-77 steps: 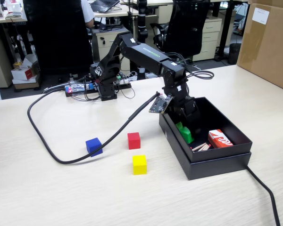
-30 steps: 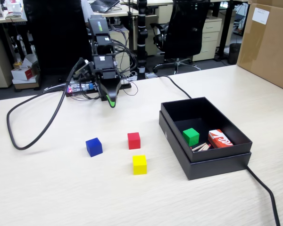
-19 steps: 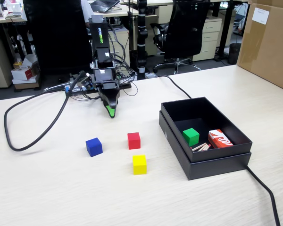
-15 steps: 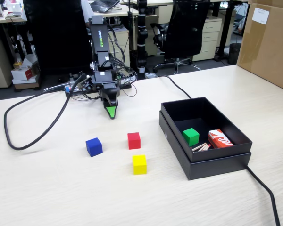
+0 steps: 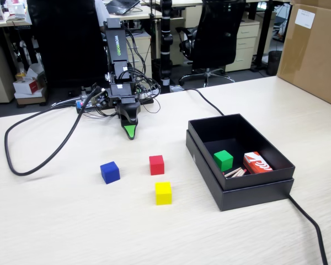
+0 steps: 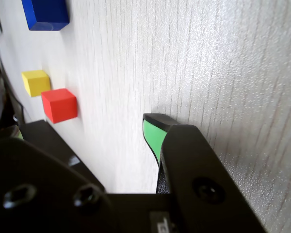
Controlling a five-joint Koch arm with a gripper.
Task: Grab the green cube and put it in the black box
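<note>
The green cube rests inside the black box on the right of the table, next to a small red-and-white carton. My gripper hangs tip-down just above the table beside the arm's base, well left of the box and far from the cube. In the wrist view the gripper stands open: the green-padded fingertip is on the right, the other jaw on the left, and bare table and part of the black box show between them. The wrist view shows only a dark part of the box at lower left and not the cube.
A blue cube, red cube and yellow cube sit in front of the gripper. A black cable loops on the left; another runs off past the box. A cardboard carton stands at the far right.
</note>
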